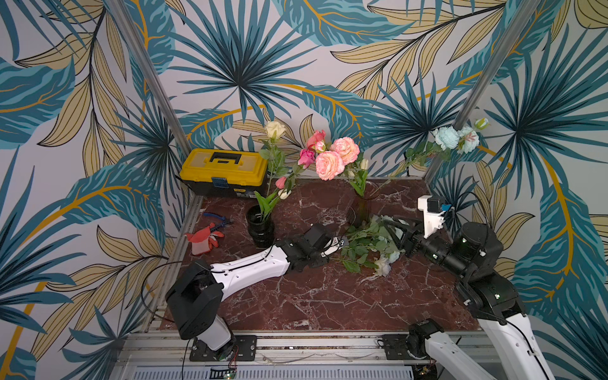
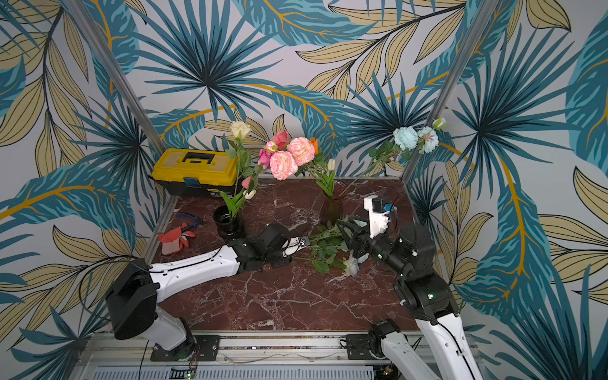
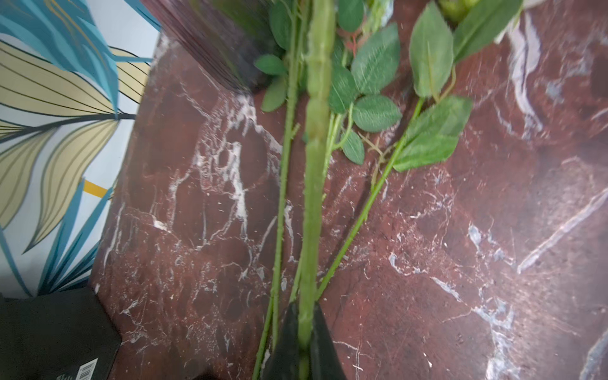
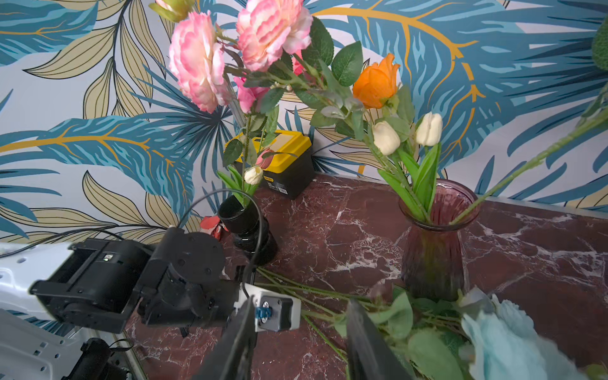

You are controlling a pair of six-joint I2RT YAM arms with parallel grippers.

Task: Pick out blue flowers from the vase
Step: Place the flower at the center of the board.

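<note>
Blue flowers show in two places in both top views. Two blooms sit high at the upper right on a long stem leaning out of the purple vase, and a leafy bunch lies flat on the marble table at centre right.

Left of centre a black vase stands upright, holding a cream rose and small pink and cream buds. Just right of it the left claw is clamped on a thick green stem at the bare end of the lying bunch. Thinner stems run alongside on the table, outside its fingers.

Further right, the purple vase stands upright just behind the bunch. It holds pink peonies, cream tulips, an orange bud and the leaning blue stem.

Right of that, the right claw hangs low over the bunch's leaves. Its fingers are about half apart and grip nothing visible. A pale blue bloom lies near one finger.
</note>
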